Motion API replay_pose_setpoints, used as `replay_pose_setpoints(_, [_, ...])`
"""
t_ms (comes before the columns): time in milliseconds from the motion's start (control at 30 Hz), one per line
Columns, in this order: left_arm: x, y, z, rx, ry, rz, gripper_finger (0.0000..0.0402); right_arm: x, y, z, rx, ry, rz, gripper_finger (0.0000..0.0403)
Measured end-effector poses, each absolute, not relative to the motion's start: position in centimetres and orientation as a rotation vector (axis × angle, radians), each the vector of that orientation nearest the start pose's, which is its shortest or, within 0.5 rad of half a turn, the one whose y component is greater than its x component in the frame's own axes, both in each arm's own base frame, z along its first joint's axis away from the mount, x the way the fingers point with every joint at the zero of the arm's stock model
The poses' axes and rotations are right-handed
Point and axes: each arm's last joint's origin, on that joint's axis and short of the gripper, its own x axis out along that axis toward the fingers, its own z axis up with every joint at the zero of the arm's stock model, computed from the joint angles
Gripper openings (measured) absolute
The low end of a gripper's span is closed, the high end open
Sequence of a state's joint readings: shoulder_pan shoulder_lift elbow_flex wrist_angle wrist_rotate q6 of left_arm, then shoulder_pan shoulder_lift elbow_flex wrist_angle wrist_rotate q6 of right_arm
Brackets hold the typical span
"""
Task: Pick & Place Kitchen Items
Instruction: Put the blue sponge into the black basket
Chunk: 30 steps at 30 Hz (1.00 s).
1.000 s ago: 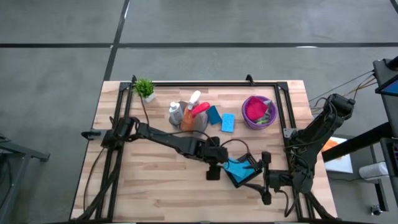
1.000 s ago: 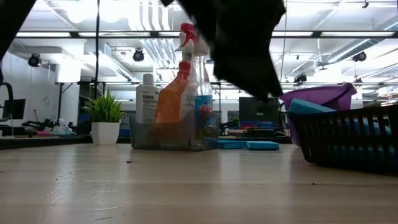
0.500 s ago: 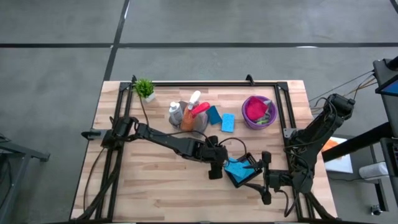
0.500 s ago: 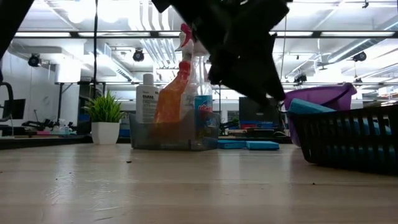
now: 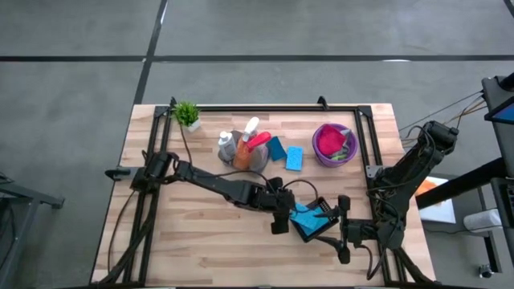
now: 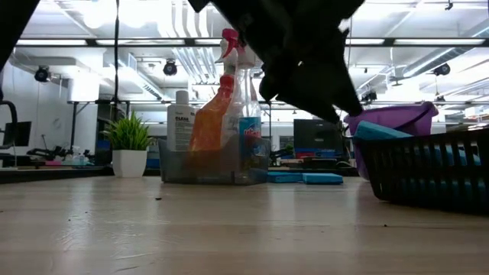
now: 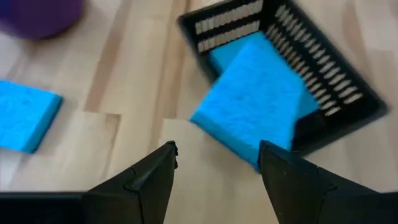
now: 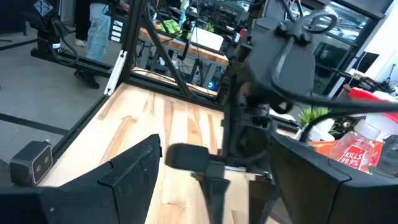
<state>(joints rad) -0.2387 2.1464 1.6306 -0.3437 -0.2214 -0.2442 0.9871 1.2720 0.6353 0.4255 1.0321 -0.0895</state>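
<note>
My left gripper (image 5: 281,218) (image 7: 214,149) is open and empty, just left of the black slatted basket (image 5: 317,225) (image 7: 336,81). A blue sponge (image 7: 255,106) lies tilted in the basket, with one corner hanging over the rim nearest my fingers. It also shows above the basket's rim in the low view (image 6: 374,130). Two more blue sponges (image 5: 277,148) (image 5: 295,158) lie flat on the table. Several bottles stand in a clear caddy (image 5: 245,152). A purple bowl (image 5: 335,144) holds a magenta cloth. My right gripper (image 5: 344,233) (image 8: 214,143) is open, high at the basket's right.
A small potted plant (image 5: 188,114) stands at the far left corner. A black frame (image 5: 265,107) runs along the table's far, left and right sides. Bare wood (image 5: 209,241) lies near the table's front left.
My left gripper has edged toward the table's right, closer to the basket, and has stayed open. The sponge and the basket have kept their places.
</note>
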Motion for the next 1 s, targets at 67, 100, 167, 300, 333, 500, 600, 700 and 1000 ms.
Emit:
replay_pose_setpoints(67, [45.72,-10.60,18.38,-0.034,0.829,0.082,0.0231,16.17,19.97,24.11,-0.268,0.114,-0.040,0.0288])
replay_pose_setpoints(100, [45.71,-10.63,18.38,-0.034,0.829,0.082,0.0231,16.17,19.97,24.11,-0.268,0.114,-0.040,0.0288])
replay_pose_setpoints(167, [45.71,-10.59,18.37,-0.040,0.829,0.087,0.0231,16.17,19.97,24.11,-0.268,0.114,-0.040,0.0288])
replay_pose_setpoints(300, [45.60,-10.38,18.27,-0.034,0.840,0.125,0.0231,16.17,19.97,24.11,-0.268,0.114,-0.040,0.0288])
replay_pose_setpoints(333, [45.57,-10.37,18.23,-0.029,0.842,0.134,0.0231,16.17,19.97,24.11,-0.268,0.114,-0.040,0.0288])
replay_pose_setpoints(500, [45.47,-10.33,18.16,-0.030,0.850,0.155,0.0231,16.17,19.97,24.11,-0.268,0.114,-0.040,0.0288])
replay_pose_setpoints(600, [45.47,-10.30,18.16,-0.037,0.847,0.170,0.0231,16.17,19.97,24.11,-0.268,0.114,-0.040,0.0288])
replay_pose_setpoints(700, [45.50,-10.36,17.94,-0.040,0.849,0.177,0.0231,16.17,19.97,24.11,-0.268,0.114,-0.040,0.0288])
replay_pose_setpoints(1000, [45.34,-11.23,17.71,-0.044,0.852,0.166,0.0231,16.17,19.97,24.11,-0.271,0.114,-0.040,0.0288])
